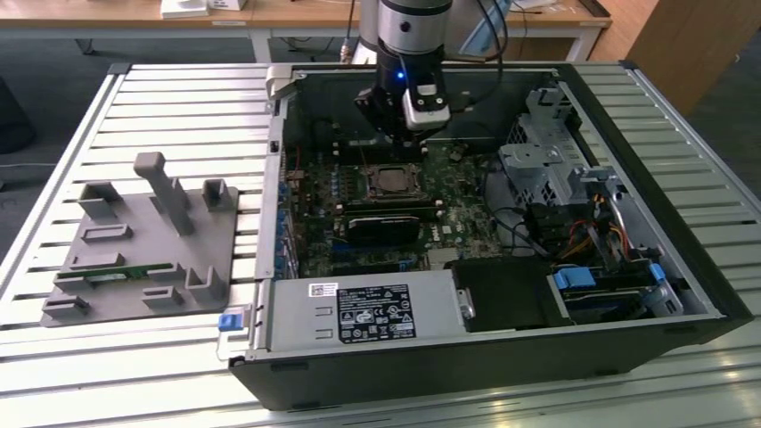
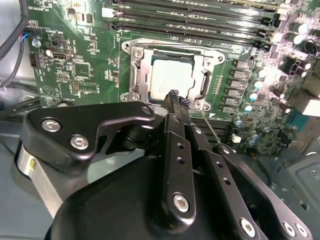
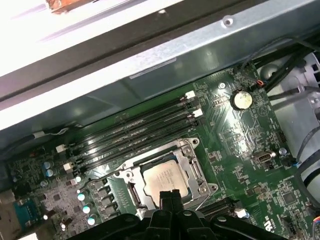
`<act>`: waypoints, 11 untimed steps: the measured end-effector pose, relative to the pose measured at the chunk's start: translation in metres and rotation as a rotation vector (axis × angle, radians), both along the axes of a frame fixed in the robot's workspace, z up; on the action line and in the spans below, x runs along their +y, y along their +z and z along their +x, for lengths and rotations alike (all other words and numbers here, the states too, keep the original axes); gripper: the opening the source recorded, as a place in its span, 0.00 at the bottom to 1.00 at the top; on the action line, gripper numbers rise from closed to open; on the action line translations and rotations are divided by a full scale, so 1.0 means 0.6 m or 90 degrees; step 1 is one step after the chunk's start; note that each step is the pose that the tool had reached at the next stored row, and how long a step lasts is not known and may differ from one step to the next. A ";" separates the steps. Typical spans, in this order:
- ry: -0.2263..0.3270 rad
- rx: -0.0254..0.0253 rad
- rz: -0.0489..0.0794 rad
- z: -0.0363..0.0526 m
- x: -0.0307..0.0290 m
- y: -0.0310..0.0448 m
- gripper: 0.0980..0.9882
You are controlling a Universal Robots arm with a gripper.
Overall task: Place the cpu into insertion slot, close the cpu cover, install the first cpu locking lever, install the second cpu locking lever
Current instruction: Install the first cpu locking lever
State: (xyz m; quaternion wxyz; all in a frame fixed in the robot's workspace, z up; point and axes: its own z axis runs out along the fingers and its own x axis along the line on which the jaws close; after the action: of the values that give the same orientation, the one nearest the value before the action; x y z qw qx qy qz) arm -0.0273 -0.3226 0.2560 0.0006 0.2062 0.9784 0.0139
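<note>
The cpu point(image 2: 169, 80) point(image 3: 162, 178), a silver-grey square chip, lies flat in the insertion slot point(image 1: 390, 182) on the green board inside the open computer case. The cpu cover point(image 2: 199, 64) point(image 3: 187, 165), a silvery frame, lies down around the chip's top. My gripper point(image 2: 175, 96) point(image 3: 169, 194) point(image 1: 402, 143) hangs just above the socket's edge, its black fingers pressed together with nothing between them. A thin metal rod point(image 2: 211, 131) slants away from the socket's corner beside my fingers.
Long black memory slots point(image 2: 190, 22) point(image 3: 135, 125) run beside the socket. The case's metal wall point(image 3: 150, 65) is close behind them. A black block point(image 1: 380, 225), a power supply point(image 1: 363, 312) and a drive cage point(image 1: 547, 169) crowd the case. A grey fixture plate point(image 1: 143, 241) sits on the slatted table.
</note>
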 end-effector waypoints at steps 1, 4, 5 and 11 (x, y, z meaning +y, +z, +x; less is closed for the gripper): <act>0.005 0.0000 0.000 0.000 0.0000 0.000 0.01; 0.019 0.0000 0.000 0.000 0.0000 0.000 0.01; 0.023 0.0000 0.000 0.000 0.0000 0.000 0.01; 0.055 0.0000 0.000 0.000 0.0000 0.000 0.01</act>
State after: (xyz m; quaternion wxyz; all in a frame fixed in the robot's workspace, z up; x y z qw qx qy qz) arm -0.0272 -0.3226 0.2560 0.0000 0.1637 0.9864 0.0139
